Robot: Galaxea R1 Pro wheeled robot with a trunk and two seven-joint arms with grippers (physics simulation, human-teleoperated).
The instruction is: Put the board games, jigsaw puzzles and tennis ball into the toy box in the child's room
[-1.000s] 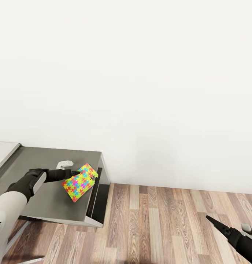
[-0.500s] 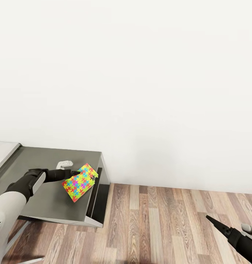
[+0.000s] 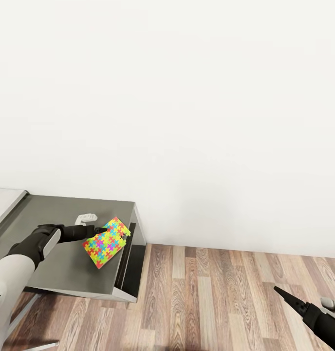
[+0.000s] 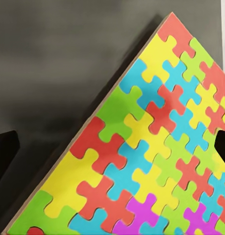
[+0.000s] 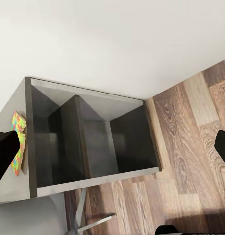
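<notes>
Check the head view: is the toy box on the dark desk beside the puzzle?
No; the dark desk carries only the puzzle.

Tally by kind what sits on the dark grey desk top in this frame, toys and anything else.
Jigsaw puzzles: 1, the jigsaw puzzle, at the left tool.
Anything else: none.
Total: 1 on the dark grey desk top.

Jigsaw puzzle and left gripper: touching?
Not touching. In the left wrist view the left gripper is open above the jigsaw puzzle, which lies on the dark table, so the jaws do not carry it.
</notes>
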